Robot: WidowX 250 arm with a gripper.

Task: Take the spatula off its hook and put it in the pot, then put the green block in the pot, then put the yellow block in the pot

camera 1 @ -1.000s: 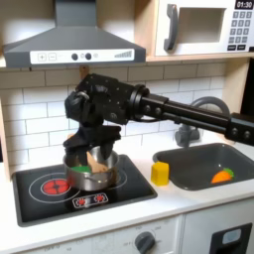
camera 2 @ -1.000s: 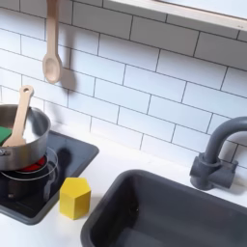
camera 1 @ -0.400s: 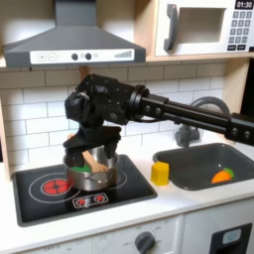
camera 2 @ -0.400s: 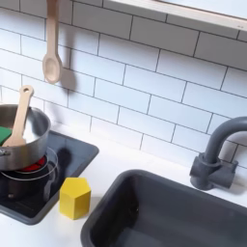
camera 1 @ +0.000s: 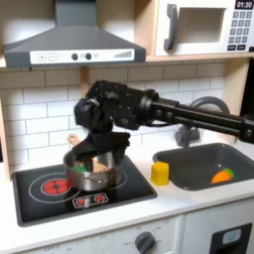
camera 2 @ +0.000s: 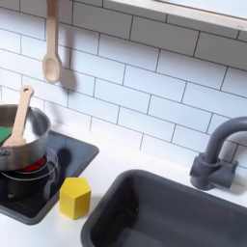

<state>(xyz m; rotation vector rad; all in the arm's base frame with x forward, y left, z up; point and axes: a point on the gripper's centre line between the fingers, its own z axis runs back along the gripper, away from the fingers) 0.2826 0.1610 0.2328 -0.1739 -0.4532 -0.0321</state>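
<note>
The spatula (camera 2: 17, 118) leans in the pot (camera 2: 29, 145) with its handle over the rim, and the green block (camera 2: 5, 132) lies inside too. The yellow block (camera 1: 160, 174) sits on the counter (camera 1: 189, 203) beside the pot — the risk is the arm knocking the handle and tipping the pot as it swings across. The gripper (camera 1: 97, 151) hangs above the pot, wrist bent down; whether it is spread, I cannot tell.

Soft even indoor light, low resolution, slight blur — faint shadows
</note>
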